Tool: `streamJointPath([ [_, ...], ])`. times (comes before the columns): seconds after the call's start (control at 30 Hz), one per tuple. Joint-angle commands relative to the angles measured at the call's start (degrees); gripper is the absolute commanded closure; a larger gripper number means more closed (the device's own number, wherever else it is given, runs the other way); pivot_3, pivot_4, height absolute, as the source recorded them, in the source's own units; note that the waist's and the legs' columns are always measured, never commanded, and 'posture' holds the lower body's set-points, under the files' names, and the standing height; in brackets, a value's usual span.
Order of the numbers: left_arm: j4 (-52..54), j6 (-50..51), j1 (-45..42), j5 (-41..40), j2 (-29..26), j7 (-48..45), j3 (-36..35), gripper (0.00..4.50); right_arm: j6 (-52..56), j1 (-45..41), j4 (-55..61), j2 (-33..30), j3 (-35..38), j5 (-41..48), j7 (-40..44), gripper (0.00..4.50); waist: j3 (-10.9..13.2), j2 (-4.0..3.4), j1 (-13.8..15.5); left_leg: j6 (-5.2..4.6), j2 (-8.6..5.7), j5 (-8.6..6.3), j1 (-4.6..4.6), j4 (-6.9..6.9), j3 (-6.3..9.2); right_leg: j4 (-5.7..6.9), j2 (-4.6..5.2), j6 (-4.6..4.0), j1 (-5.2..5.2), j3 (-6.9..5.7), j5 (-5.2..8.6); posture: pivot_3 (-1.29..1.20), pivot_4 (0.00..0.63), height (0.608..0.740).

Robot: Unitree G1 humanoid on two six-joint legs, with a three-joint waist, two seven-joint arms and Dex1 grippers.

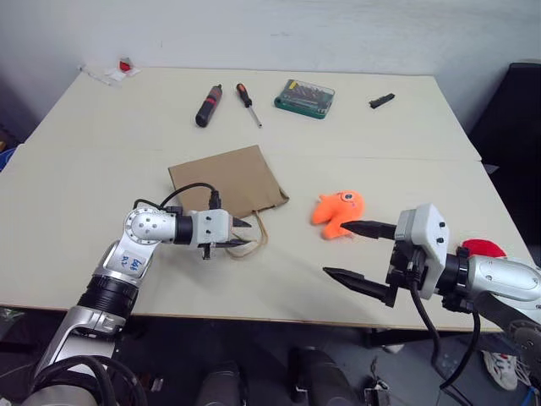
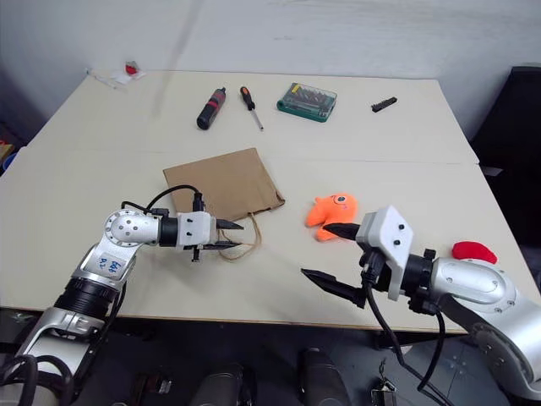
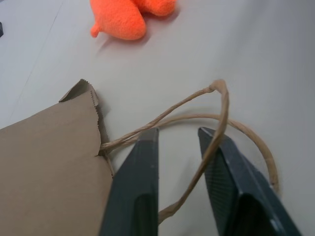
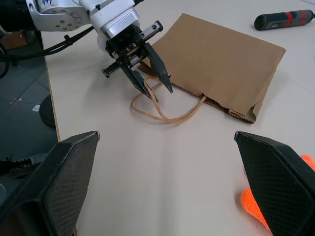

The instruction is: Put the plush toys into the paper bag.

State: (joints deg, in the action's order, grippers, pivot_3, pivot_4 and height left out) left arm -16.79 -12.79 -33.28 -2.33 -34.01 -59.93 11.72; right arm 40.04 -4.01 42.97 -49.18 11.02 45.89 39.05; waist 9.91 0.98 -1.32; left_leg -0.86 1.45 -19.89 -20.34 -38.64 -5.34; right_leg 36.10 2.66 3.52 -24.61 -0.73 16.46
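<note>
Head views: the paper bag lies flat on the pale bench, mouth toward the robot, its loop handles trailing on the surface. The left gripper sits at those handles, jaws narrowed with a small gap. The orange plush toy lies to the right of the bag, apart from it; the red plush toy rests near the bench's right edge. The right gripper hangs just before the orange toy, jaws spread wide and holding nothing. Two screwdrivers and a green bit case lie at the far side.

Left wrist view: one handle strand runs between the two fingers, which are not pressed together.

Right wrist view: the wide-set fingers frame the bag, handles and the left gripper.
</note>
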Motion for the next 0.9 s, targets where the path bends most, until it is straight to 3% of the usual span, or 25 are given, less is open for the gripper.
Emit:
streamJointPath([
  [0.03,1.87,7.35,-2.08,-5.02,0.93,0.20,-3.53,4.48,-1.27,-0.70,0.07,0.56,-0.07,-0.74,0.07,0.00,0.00,0.00,0.00,-0.01,0.00,0.00,0.00,-0.02,0.00,0.01,0.00,0.00,0.01,0.00,0.00,0.00,0.150,0.740],
  [0.1,3.34,12.99,-2.58,-7.92,1.52,0.45,-5.22,4.48,-1.36,-0.89,-0.25,0.81,-0.29,-1.28,0.14,0.00,0.00,0.00,-0.01,-0.01,0.00,-0.01,-0.01,-0.06,0.01,0.03,0.00,0.00,0.00,0.00,0.00,0.00,0.150,0.740],
  [0.2,8.33,35.09,-6.11,-22.19,1.51,1.92,-12.93,4.48,-1.47,-3.96,-3.32,3.11,-2.64,-2.55,-0.88,0.00,0.08,0.14,-0.27,-0.01,0.03,-0.01,-0.04,-0.20,0.02,0.16,-0.02,0.00,-0.01,0.00,0.00,0.00,0.150,0.740],
  [0.3,11.57,45.85,-8.22,-28.98,1.40,3.91,-17.16,4.50,-1.62,-7.86,-6.32,5.81,-5.93,-3.99,-0.86,0.85,0.12,0.19,-0.37,0.02,0.08,-0.02,-0.07,-0.42,0.04,0.41,-0.07,0.00,-0.04,0.00,0.00,0.00,0.150,0.740],
  [0.63,19.25,54.95,-8.21,-34.33,2.45,8.56,-19.70,4.50,-8.85,-28.64,-31.23,23.22,-23.91,-20.64,-1.61,4.47,0.13,0.17,-0.56,0.11,0.05,-0.01,-0.08,-0.45,-0.02,0.61,-0.09,-0.01,-0.12,0.04,0.00,0.00,0.150,0.740],
  [0.9,25.40,55.43,-4.83,-36.08,3.72,10.62,-19.61,4.50,-18.10,-39.02,-55.61,35.97,-30.06,-32.58,-2.00,4.49,0.14,0.15,-0.42,0.17,0.06,0.02,-0.47,-0.53,-0.05,0.81,-0.09,-0.07,-0.59,0.05,0.04,0.00,0.150,0.740],
])
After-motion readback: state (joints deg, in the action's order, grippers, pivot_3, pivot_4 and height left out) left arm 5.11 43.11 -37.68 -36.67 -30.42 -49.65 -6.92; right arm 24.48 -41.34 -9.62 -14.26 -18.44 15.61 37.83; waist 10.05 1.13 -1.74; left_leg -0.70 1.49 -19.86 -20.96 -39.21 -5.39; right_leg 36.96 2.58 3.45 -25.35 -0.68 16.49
